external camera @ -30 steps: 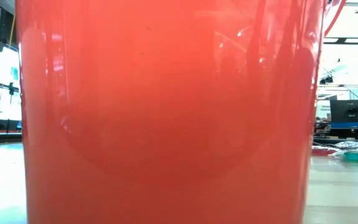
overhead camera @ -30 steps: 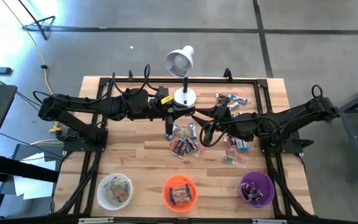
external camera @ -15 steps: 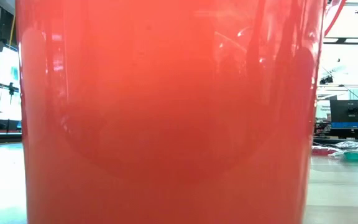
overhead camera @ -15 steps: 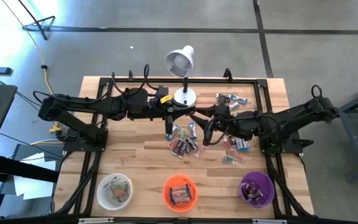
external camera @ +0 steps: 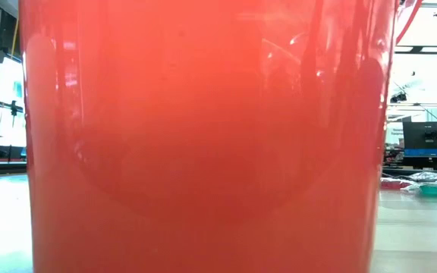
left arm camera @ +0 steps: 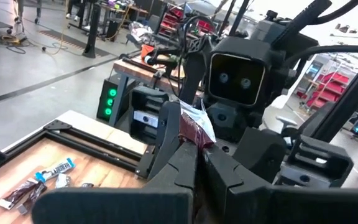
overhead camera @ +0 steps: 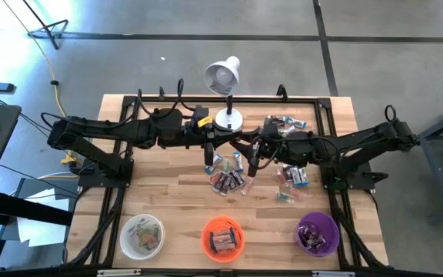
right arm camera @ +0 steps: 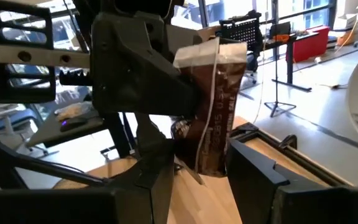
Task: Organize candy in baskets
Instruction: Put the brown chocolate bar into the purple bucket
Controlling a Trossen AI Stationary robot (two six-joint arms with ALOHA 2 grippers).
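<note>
My left gripper (overhead camera: 231, 134) and my right gripper (overhead camera: 251, 149) meet tip to tip, level, high above the middle of the table. The left one (left arm camera: 199, 152) is shut on a dark brown candy (left arm camera: 192, 127) with a silvery end. The right one (right arm camera: 204, 180) is open, a finger on either side of that candy (right arm camera: 215, 112); whether they touch it I cannot tell. Loose candy (overhead camera: 229, 178) lies on the wood below them. The white (overhead camera: 142, 235), orange (overhead camera: 222, 237) and purple (overhead camera: 317, 233) baskets stand along the near edge with candy inside. My left gripper pinches one end of the brown candy's wrapper (left arm camera: 190, 142) between its two fingers, which come in level from the table's left. The rest of the wrapper sticks out past the fingertips toward the right gripper. The candy is lifted clear of the table.
A white desk lamp (overhead camera: 223, 77) stands on its round base (overhead camera: 228, 119) just behind the grippers. More candy lies at the right (overhead camera: 292, 177) and far right (overhead camera: 283, 121). The orange basket's wall (external camera: 203, 136) fills the low view.
My right gripper has moved closer to the left gripper, rolling as it went, so its fingers now stand around the held candy. The left gripper and the candy have stayed in place.
</note>
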